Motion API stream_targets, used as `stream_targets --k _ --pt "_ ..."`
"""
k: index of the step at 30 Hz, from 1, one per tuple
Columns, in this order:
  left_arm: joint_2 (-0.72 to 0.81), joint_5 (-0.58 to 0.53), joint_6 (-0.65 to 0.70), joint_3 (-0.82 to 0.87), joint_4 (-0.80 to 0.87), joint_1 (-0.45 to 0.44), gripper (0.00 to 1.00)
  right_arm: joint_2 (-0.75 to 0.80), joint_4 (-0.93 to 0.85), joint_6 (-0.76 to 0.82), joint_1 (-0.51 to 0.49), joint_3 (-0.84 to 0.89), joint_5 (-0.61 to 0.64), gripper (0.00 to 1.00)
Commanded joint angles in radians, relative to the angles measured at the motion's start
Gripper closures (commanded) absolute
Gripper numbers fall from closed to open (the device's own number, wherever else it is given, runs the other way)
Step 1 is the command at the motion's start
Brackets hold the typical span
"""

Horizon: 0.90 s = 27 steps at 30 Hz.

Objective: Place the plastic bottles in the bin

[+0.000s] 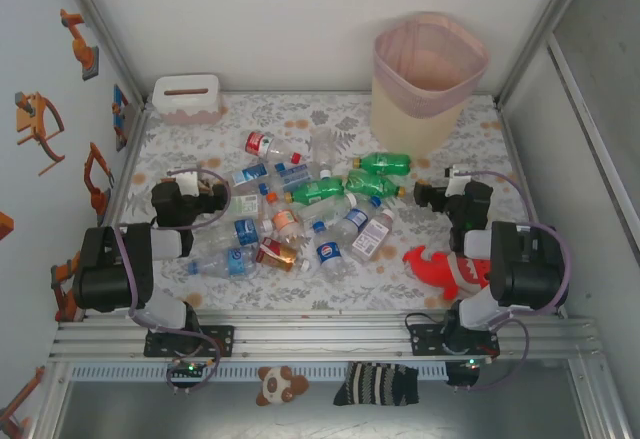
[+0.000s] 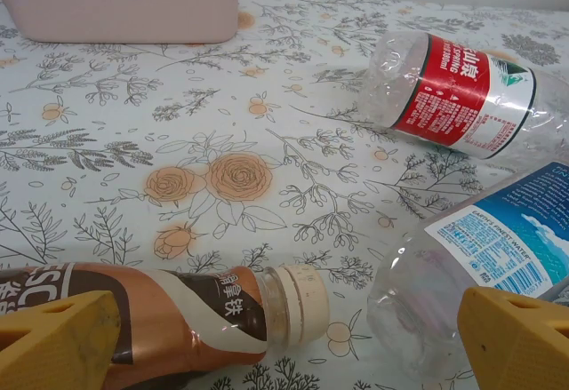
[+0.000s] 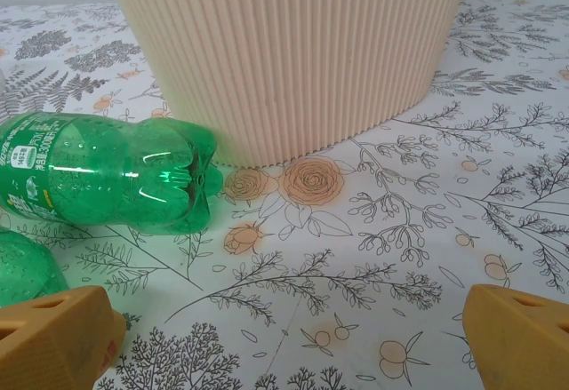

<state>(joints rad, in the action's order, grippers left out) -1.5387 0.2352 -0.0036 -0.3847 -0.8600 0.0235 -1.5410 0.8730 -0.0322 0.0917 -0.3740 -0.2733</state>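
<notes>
Evidently nothing is binned yet: the plastic bottles [image 1: 318, 191] lie on the table [image 1: 215, 149] before the bin [image 1: 425, 79], with left gripper [image 2: 293, 341] and right gripper [image 3: 293, 341] fingers spread, empty.

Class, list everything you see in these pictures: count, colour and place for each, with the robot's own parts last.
Bottles: about fifteen, mostly clear, several green, one brown; heaped in the middle.
Bin: one, beige with pink rim; far right.
Box: one, white, slotted; far left corner.
Toy shark: one, red; near right edge.
Tablecloth: one, white, flowered; spread under the bottles.
Teddy: one, brown and white; below the front rail.
Striped cloth: one, dark and pale; beside the teddy.
Stickers: several, orange; up the left side.
Left gripper: one, yellow fingertips, open; left of the heap.
Right gripper: one, yellow fingertips, open; right of the heap.
</notes>
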Motion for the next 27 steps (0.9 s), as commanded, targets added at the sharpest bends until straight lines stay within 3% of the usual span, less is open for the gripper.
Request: stream_targets --k 1,27 --pt "0.002 0.02 0.016 0.007 -0.028 0.006 0.03 -0.004 0.035 0.014 0.005 0.007 -0.009 0.01" --pt "-0.003 -0.036 -0.005 -0.004 -0.013 0.007 0.03 -0.003 0.035 0.012 0.005 0.006 -0.009 0.01"
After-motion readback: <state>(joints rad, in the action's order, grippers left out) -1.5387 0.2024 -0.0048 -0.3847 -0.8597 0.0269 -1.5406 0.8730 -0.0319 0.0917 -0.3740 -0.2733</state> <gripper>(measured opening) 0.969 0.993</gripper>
